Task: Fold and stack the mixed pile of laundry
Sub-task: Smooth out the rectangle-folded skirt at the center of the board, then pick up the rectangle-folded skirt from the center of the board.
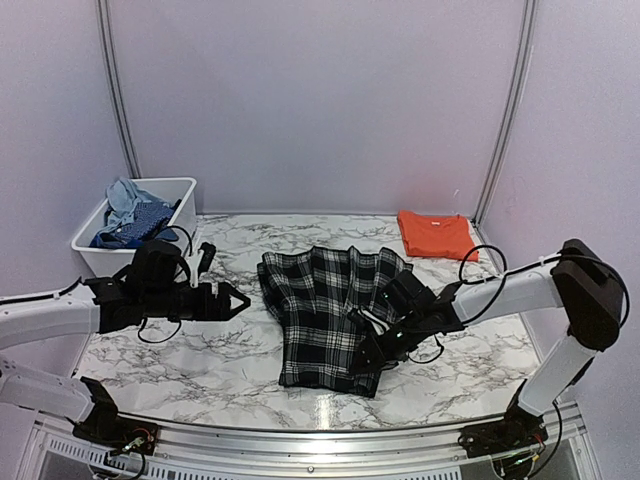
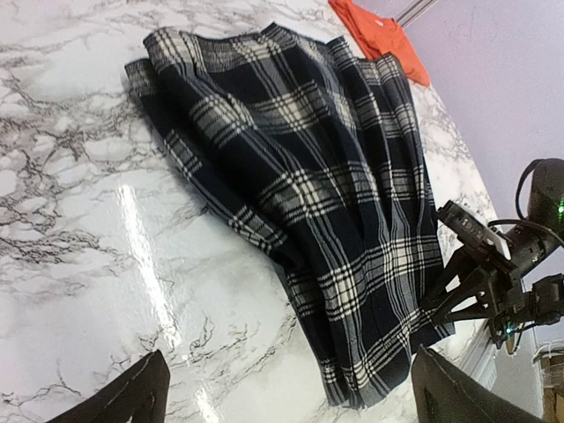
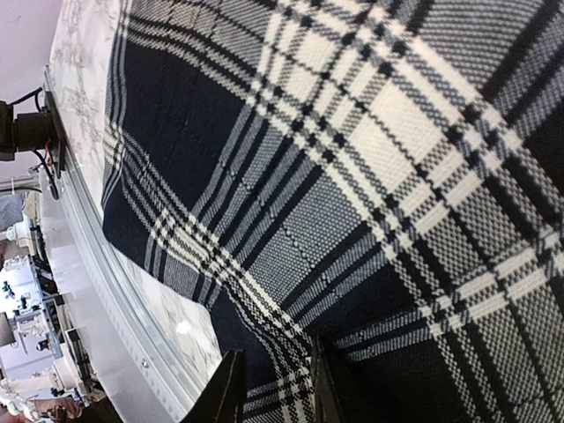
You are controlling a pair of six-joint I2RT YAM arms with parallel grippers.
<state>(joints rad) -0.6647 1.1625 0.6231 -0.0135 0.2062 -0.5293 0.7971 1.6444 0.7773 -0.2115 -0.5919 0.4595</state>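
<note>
I work at a white, grey-veined marble bench (image 1: 180,350), and the biggest thing on it is the black-and-white plaid cloth (image 1: 320,300). I place everything else from that cloth. It lies flat at the middle of the bench, fanned wide at its far edge and narrowing towards its near edge, with soft pleats running along its length.

To the far left of the plaid cloth, apart from it, stands a white plastic bin (image 1: 90,240) at the back corner of the bench. A pale blue denim piece (image 1: 125,205) is heaped inside it, along with some darker blue fabric, and it rises above the rim.

Behind the plaid cloth and to its right lies the orange T-shirt (image 1: 435,235), folded into a neat rectangle. It sits close to the cloth's far right corner but clear of it.

My left claw (image 1: 240,300) hovers just left of the plaid cloth, pointing at its left edge. Its fingers are spread wide and it holds nothing.

My right claw (image 1: 362,348) is down on the plaid cloth's near right edge. Its fingers (image 3: 227,392) stand narrow with plaid weave showing between them. I cannot tell whether they are pinching the fabric or only resting against it.
</note>
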